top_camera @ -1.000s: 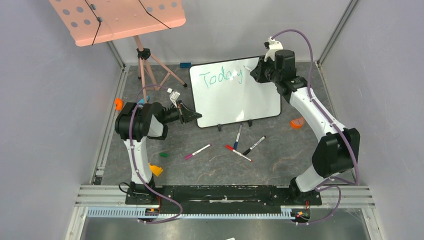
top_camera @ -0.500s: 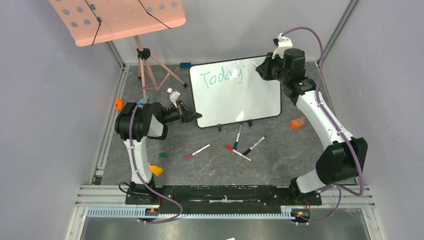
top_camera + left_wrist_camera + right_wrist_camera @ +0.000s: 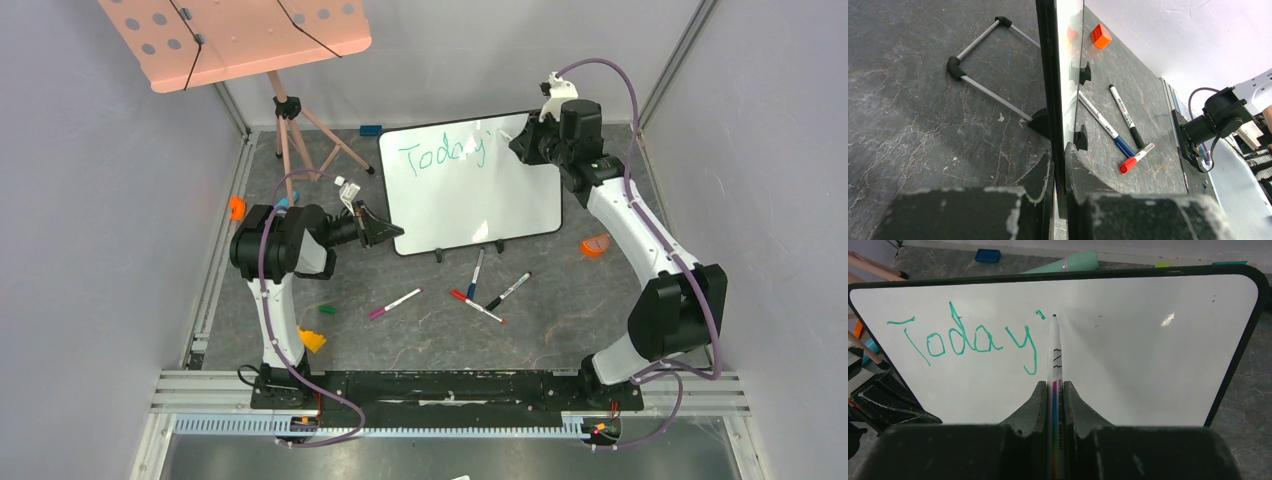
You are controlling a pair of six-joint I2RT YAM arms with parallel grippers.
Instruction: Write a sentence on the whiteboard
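**Mia:** Where is the whiteboard (image 3: 480, 205)?

**Sam:** It stands on its little black feet on the table (image 3: 560, 300). From the middle of the table, it is toward 12 o'clock.

**Mia:** What does it say?

**Sam:** The green words (image 3: 440, 156) say "Today" and then a tiny mark. They sit in the board's 11 o'clock part. The other parts of the board are plain white.

**Mia:** What is the right gripper (image 3: 1053, 390) doing?

**Sam:** It is up at the board's 1 o'clock corner. Its two fingers pinch a marker (image 3: 1054, 350). The tip is just beside the tiny mark, at its 3 o'clock. I can't tell if the tip touches the board.

**Mia:** And the left gripper (image 3: 1060, 165)?

**Sam:** It is squeezed onto the board's edge, near the 8 o'clock corner.

**Mia:** Anything else?

**Sam:** Four loose markers (image 3: 477, 290) lie on the table at the board's 6 o'clock.
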